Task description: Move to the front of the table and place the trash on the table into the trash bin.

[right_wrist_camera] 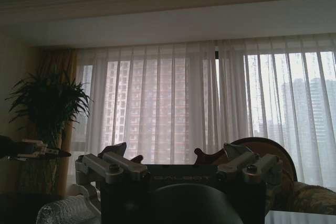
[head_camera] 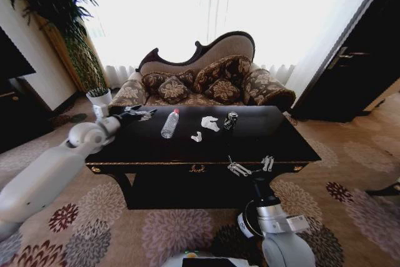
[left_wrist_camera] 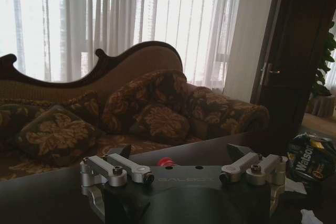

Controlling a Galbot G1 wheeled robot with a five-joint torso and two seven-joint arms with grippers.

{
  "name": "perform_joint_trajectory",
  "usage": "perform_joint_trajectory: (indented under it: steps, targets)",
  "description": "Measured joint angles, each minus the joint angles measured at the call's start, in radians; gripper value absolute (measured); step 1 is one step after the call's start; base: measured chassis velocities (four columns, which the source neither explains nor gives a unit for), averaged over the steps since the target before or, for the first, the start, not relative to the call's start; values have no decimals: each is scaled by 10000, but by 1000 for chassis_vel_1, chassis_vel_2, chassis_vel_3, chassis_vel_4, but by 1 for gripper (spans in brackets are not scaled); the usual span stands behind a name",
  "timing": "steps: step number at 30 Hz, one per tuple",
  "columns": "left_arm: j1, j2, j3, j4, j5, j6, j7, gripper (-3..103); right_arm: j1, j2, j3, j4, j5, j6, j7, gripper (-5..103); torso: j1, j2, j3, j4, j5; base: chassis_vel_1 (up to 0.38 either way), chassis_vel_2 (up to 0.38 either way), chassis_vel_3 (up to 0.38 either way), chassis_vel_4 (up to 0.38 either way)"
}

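The black table (head_camera: 275, 139) stands before a patterned sofa (head_camera: 206, 82), its long front edge toward the robot. The left arm reaches over the surface's left end, and the left gripper (head_camera: 142, 114) hangs above the far left corner with its jaws spread wide and holding nothing. In the left wrist view the same gripper (left_wrist_camera: 181, 163) shows both fingers set well apart, with the bottle's red cap just visible between them farther along the surface. The right gripper (head_camera: 250, 166) sits at the front edge, right of the gold emblem, jaws also wide and empty; the right wrist view shows it (right_wrist_camera: 178, 163) angled up toward the curtains.

The trash lies in a loose row across the middle of the surface. The clear plastic bottle (head_camera: 170, 123) lies nearest the left gripper, just to its right. White crumpled paper scraps (head_camera: 210, 123) lie near the centre, and the small dark can (head_camera: 230, 119) rests just beyond them toward the right end.
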Motion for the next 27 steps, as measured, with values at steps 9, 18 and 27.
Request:
perform_joint_trajectory:
  steps: [9, 18, 27]
  targets:
    - [72, -620, 612, 237, 710, 218, -190, 100, 96, -14, -93, -308, -99, 112, -104, 100, 0, 0, 0, 2, -2, 0, 0, 0, 0]
    - [38, -1419, 923, 827, 1266, 168, -37, 100, 235, -37, -256, -640, -222, 207, -146, 100, 1, -1, 0, 1, -1, 0, 0, 0, 0]
    - [255, -1914, 995, 961, 1441, 148, 34, 100, 313, -100, -211, -812, -221, 238, -174, 100, -1, 0, 0, -1, -1, 0, 0, 0, 0]
